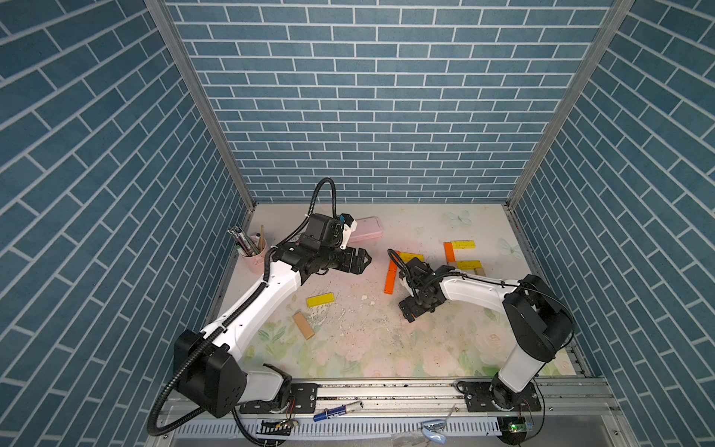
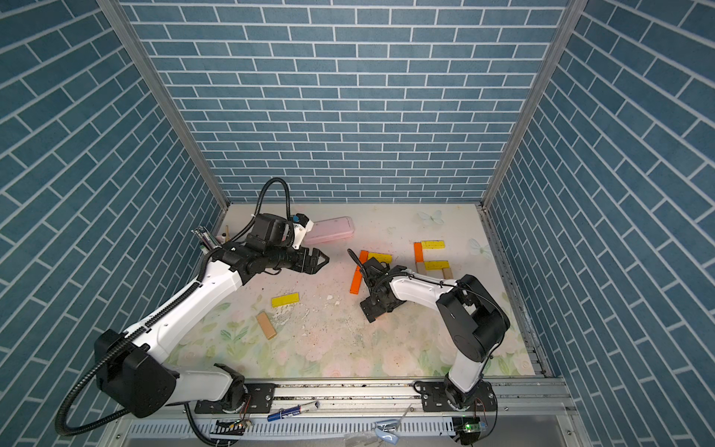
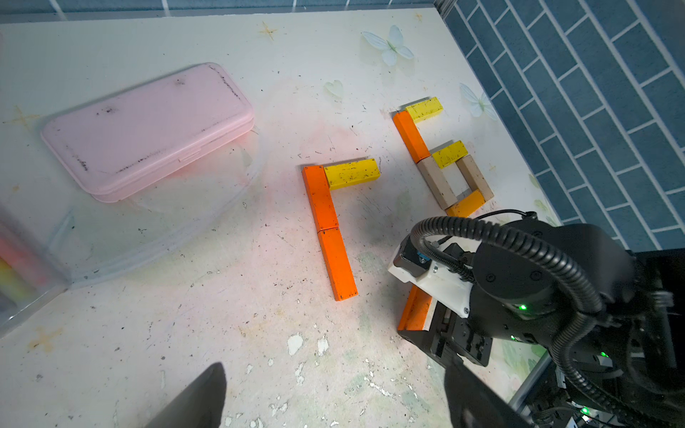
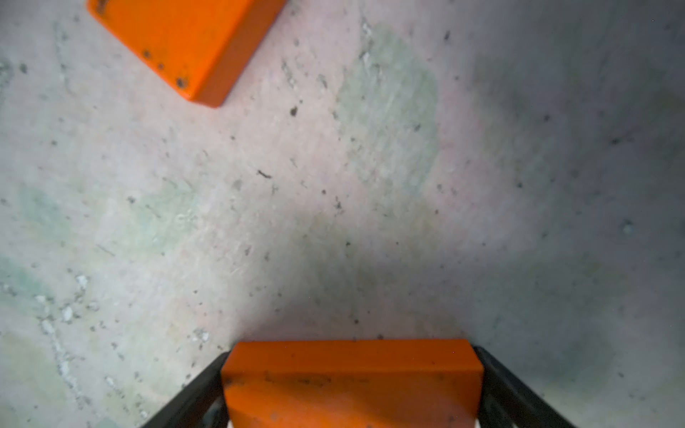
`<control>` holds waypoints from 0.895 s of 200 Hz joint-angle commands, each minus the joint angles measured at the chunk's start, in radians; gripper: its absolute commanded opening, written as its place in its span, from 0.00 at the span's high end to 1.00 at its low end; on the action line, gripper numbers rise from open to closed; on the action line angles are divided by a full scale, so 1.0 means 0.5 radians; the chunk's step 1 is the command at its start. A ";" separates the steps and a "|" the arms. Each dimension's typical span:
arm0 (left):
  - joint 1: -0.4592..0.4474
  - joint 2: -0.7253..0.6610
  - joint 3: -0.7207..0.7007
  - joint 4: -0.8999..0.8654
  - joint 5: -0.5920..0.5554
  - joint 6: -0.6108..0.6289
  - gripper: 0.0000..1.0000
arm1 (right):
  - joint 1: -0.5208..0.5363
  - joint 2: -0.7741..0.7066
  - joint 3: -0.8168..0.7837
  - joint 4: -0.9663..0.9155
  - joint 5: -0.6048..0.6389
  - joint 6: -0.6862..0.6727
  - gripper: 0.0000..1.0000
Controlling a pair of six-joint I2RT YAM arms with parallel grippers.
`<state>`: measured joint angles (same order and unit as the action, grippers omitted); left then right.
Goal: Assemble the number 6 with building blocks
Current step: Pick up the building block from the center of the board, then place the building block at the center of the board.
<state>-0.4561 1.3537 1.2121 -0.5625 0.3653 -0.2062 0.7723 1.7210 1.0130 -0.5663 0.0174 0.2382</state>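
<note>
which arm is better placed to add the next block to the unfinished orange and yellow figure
Right, likely. The right gripper has an orange block between its jaws, close beside the unfinished figure. The left gripper hangs open and empty, farther from it.

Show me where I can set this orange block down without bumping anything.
Bare table lies in front, between the loose tan block and the right arm's base; another gap sits between the pink case and the orange column. Crowded: the block figure by the right wall, and around the right gripper, beside the column's near end.
</note>
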 commanded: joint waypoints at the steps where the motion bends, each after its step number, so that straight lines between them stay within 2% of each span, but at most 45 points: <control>1: 0.014 -0.014 -0.019 0.014 0.024 -0.014 0.07 | -0.001 0.021 0.058 -0.045 0.125 0.168 0.09; 28: 0.014 -0.022 -0.022 0.019 0.030 -0.020 0.07 | -0.038 -0.009 0.059 0.015 0.085 0.263 0.20; 50: 0.015 -0.026 -0.028 0.028 0.038 -0.032 0.07 | -0.069 -0.027 0.075 0.028 0.092 0.348 0.23; 120: 0.013 -0.041 -0.037 0.050 0.070 -0.061 0.07 | -0.303 -0.044 0.133 0.179 0.064 0.734 0.22; 179: 0.015 -0.048 -0.040 0.056 0.086 -0.065 0.08 | -0.345 0.328 0.462 0.127 0.042 0.900 0.16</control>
<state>-0.4557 1.3521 1.2015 -0.5449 0.3988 -0.2321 0.6029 1.8153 1.1984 -0.4801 0.0395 0.6086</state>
